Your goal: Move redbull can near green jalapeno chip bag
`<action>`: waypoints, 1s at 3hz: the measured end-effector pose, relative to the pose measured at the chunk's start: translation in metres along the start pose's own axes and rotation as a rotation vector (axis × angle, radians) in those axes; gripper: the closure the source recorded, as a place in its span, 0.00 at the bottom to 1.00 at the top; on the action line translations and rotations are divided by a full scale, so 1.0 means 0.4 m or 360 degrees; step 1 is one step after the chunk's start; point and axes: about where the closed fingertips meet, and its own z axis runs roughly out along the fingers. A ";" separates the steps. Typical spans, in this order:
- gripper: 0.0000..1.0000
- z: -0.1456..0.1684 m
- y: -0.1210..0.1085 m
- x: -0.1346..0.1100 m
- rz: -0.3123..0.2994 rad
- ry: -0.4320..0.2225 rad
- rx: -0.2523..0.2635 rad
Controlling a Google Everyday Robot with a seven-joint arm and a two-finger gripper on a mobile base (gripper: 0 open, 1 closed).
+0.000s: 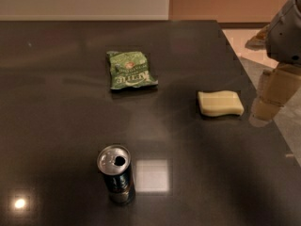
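The redbull can (116,174) stands upright near the front of the dark table, its silver top and tab hole showing. The green jalapeno chip bag (130,69) lies flat farther back, a good way behind the can. My gripper (273,98) hangs at the right edge of the view, above the table's right side, far from the can and holding nothing that I can see.
A pale yellow wavy-edged block (220,103) lies on the table (56,126) to the right of the bag, just left of the gripper. The table's right edge (256,98) runs diagonally under the gripper, with light floor beyond.
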 end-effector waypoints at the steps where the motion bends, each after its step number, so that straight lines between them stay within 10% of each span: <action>1: 0.00 0.032 0.038 -0.069 -0.0109 -0.0120 -0.0118; 3: 0.00 0.102 0.197 -0.224 -0.0422 -0.0433 -0.0348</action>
